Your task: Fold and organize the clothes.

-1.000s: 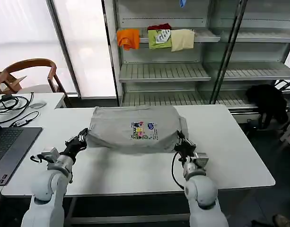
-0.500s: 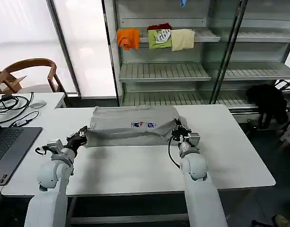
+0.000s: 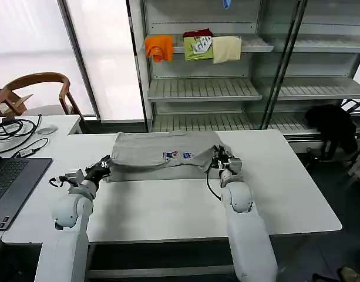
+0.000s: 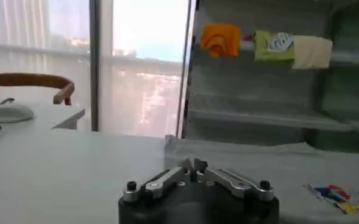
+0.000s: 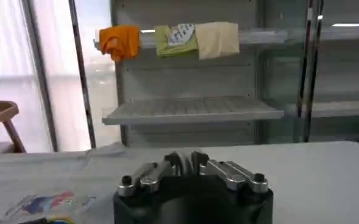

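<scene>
Shirt (image 3: 165,156) folded on white table (image 3: 168,205). My left gripper (image 3: 102,168) pinches its near-left edge, right gripper (image 3: 218,160) its near-right edge; both jaws closed on cloth.

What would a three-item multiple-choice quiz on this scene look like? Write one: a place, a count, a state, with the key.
1. Where does the grey shirt lie?
A. on the white table
B. on a shelf
C. on the chair

2. How many folded garments lie on the upper shelf, counting by colour?
A. two
B. four
C. six

3. How do the left gripper and right gripper stand at the shirt?
A. both shut on its near edge
B. both wide open above it
C. one holds the laptop

Key: 1 A, the shirt lies spread on the tabletop; 2 B, orange, red, green and cream; 3 A, each pinches a near corner.
</scene>
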